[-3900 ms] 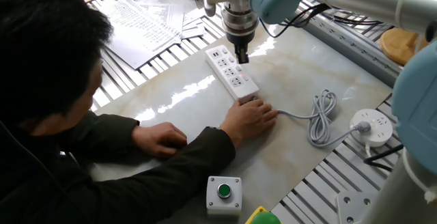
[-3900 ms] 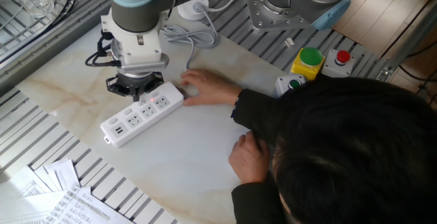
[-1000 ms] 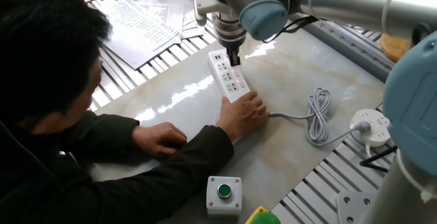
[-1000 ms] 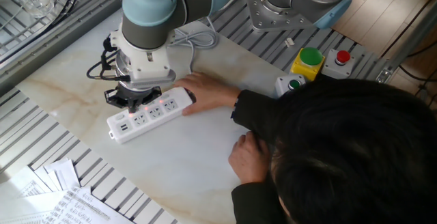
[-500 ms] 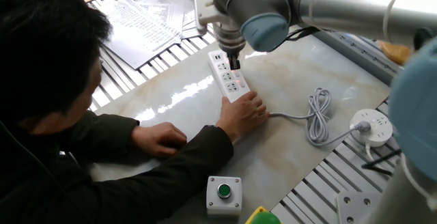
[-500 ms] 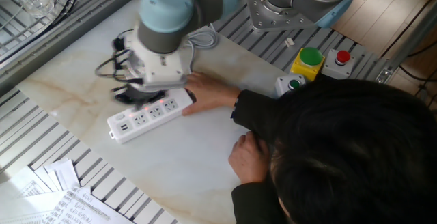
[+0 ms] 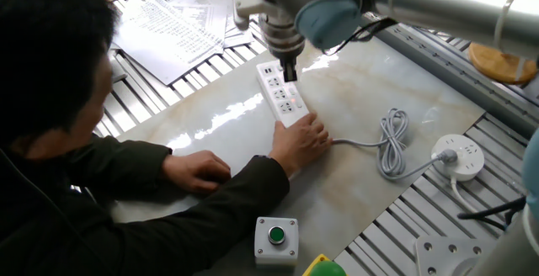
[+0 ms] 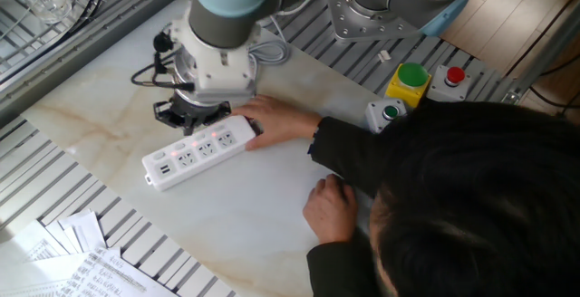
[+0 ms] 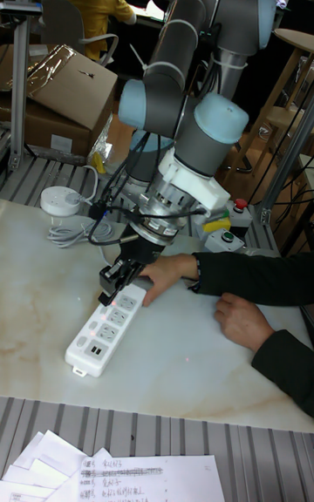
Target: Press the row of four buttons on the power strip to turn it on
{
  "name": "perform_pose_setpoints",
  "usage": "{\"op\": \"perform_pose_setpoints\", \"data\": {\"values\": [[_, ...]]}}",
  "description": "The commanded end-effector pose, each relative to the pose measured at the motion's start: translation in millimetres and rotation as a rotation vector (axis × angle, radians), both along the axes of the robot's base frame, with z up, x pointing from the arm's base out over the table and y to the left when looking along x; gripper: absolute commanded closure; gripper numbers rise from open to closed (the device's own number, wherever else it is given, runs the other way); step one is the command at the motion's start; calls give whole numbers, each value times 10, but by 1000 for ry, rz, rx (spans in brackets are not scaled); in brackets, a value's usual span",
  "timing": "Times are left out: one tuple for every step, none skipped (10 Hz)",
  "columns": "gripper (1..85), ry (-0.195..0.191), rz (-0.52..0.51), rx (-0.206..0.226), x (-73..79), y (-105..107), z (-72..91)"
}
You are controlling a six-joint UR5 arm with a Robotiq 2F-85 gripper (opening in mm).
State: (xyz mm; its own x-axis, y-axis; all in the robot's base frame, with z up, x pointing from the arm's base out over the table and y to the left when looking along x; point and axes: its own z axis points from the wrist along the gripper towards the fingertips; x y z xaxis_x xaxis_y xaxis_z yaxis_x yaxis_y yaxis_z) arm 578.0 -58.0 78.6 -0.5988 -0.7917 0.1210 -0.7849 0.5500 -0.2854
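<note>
Marble-look table (image 7: 370,99) with slatted metal borders, lab clutter behind, and a person leaning in from the near side. The arm (image 9: 196,75) comes down over the middle of the surface, a bit toward the far edge.

The strip (image 8: 198,151) lies flat at an angle on the marble there, cord (image 7: 394,145) trailing off toward the right edge, where a round socket disc (image 7: 460,154) sits on the slats. The person's hand (image 7: 301,140) is pinning the cord end of the strip so it doesn't slide; their other hand (image 7: 198,167) rests on the table nearer the front edge.

The gripper (image 9: 116,281) is just above the strip's long edge, near the pinned end. The fingers are closed. The buttons (image 8: 201,137) show as small reddish spots along that edge, so at least some look lit.

My read: it's mid-row, hovering over one switch. Next it needs a sidestep along the edge to the neighbouring button, then a straight push down without nudging the strip or clipping the person's fingers.
</note>
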Motion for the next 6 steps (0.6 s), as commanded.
{"op": "perform_pose_setpoints", "data": {"values": [[847, -8, 19, 51, 114, -81, 125], [847, -10, 21, 52, 137, -117, 128], [847, -6, 14, 50, 114, -128, 143], [847, 7, -4, 55, 59, -122, 152], [847, 27, -33, 84, -26, -65, 153], [847, 38, -56, 109, -105, 3, 172]]}}
